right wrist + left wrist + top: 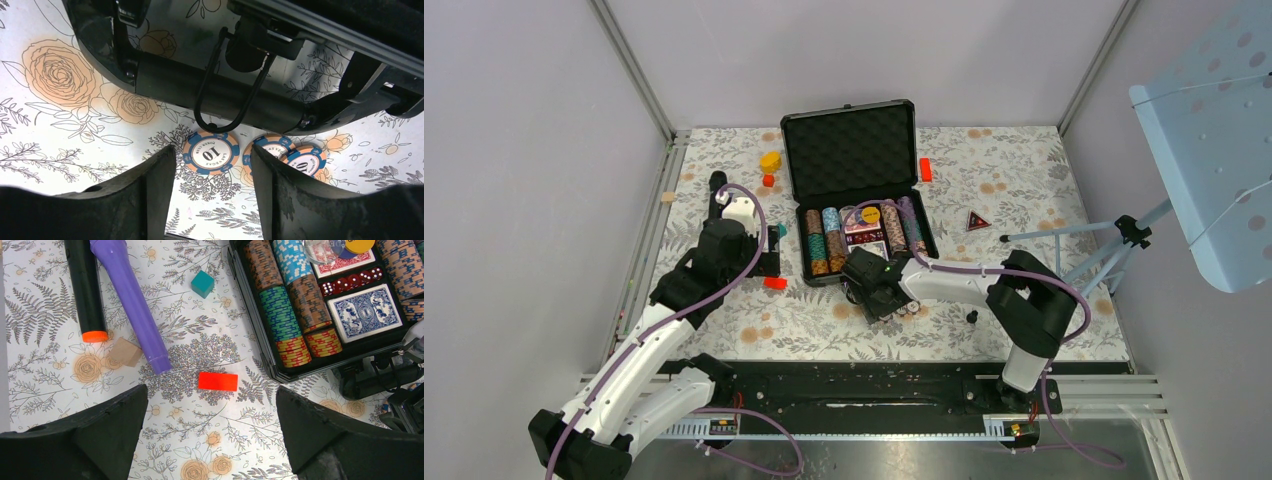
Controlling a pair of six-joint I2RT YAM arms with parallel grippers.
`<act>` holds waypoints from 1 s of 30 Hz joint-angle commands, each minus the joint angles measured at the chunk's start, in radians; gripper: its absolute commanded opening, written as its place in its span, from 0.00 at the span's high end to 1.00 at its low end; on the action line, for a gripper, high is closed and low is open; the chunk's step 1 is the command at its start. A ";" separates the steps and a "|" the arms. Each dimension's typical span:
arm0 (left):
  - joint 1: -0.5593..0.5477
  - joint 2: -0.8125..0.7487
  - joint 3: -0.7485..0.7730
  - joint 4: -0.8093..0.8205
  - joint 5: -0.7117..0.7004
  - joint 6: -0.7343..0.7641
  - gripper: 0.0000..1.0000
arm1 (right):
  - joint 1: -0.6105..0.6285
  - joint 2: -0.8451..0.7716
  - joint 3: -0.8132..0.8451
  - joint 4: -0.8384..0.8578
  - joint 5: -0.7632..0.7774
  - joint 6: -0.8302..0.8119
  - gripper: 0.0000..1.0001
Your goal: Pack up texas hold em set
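the case point(849, 150) lies open on the surface point(1024, 330) with chip rows point(280, 315) and card deck point(365, 310) already slotted in, yet loose chips point(211, 152) lie by its handle point(175, 82) ahead of the part-open, empty right jaws, while the left jaws gape empty

The floral counter point(1024, 185) bears an open black case point(849, 150) at centre, with loose chips point(210, 152) near its six o'clock, a yellow block point(770, 160) at ten and a dark triangle point(979, 221) at three.

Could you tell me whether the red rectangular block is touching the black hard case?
Apart: the left wrist view shows tablecloth between the red rectangular block and the black hard case.
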 commanded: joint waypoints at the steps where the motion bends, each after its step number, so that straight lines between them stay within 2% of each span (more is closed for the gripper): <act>1: 0.004 0.002 -0.001 0.038 0.009 -0.001 0.01 | -0.009 0.029 -0.022 0.042 -0.016 -0.022 0.38; 17: 0.004 0.007 0.000 0.039 0.014 -0.002 0.01 | -0.007 -0.021 -0.102 0.040 -0.123 0.027 0.49; 30: 0.004 0.007 0.001 0.039 0.016 0.000 0.01 | 0.077 0.002 -0.049 0.010 -0.141 0.029 0.51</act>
